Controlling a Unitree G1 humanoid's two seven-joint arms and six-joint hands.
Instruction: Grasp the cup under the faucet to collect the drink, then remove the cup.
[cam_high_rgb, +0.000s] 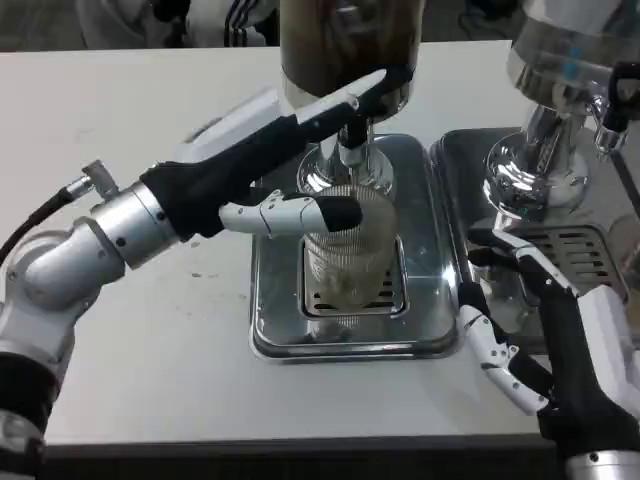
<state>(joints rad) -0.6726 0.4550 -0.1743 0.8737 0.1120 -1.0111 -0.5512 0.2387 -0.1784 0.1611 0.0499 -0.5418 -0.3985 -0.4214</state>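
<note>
Left hand (285, 165) open near one ribbed cup (345, 250), right hand (540, 320) spread

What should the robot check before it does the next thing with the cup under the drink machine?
1. Cup stands upright on the drain grate of the silver tray: ok.
2. Cup sits below the faucet of the dispenser: ok, as far as this view shows.
3. Left robot hand does not hold the cup: one finger reaches across its front; the hand is open.
4. Another finger of that hand reaches up by the faucet lever; pressing it or not, cannot tell.
5. Drink in the cup: a little seems to lie at the bottom; whether it is flowing, cannot tell.
6. Right robot hand is open, resting beside the tray, out of the way: ok.
</note>
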